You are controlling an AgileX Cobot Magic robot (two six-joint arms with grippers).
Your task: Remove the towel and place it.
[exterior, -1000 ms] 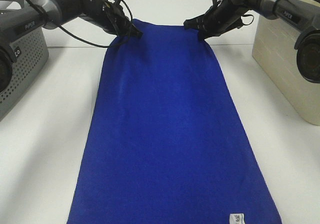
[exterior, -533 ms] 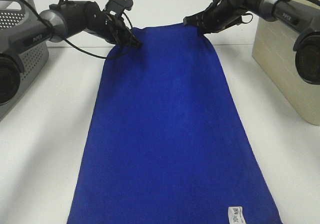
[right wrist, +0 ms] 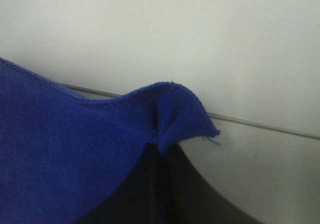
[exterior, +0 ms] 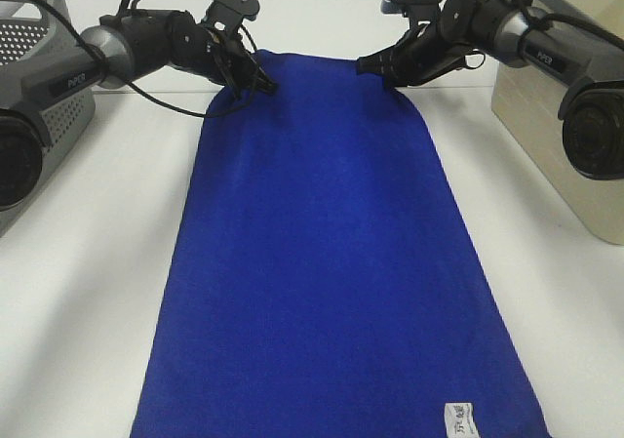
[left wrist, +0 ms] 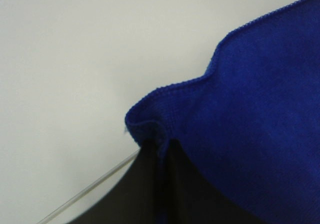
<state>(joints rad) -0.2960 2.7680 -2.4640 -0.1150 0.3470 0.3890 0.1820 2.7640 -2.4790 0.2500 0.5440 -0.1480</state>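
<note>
The royal-blue towel (exterior: 327, 253) lies spread lengthwise on the white table (exterior: 88, 262), its white label (exterior: 458, 421) at the near right corner. My left gripper (exterior: 261, 82) is shut on the towel's far left corner; the pinched cloth (left wrist: 160, 129) bunches between the dark fingers in the left wrist view. My right gripper (exterior: 375, 67) is shut on the far right corner, where the cloth (right wrist: 170, 114) folds up between the fingers in the right wrist view. Both far corners are held up above the table.
A grey perforated basket (exterior: 44, 106) stands at the left edge and a beige basket (exterior: 551, 116) at the right edge. A seam line (right wrist: 265, 125) crosses the table behind the towel's far edge.
Both grippers have come down toward the table with the towel's far corners still pinched. The towel's far edge has dropped and flattened; the rest of the cloth has barely moved.
</note>
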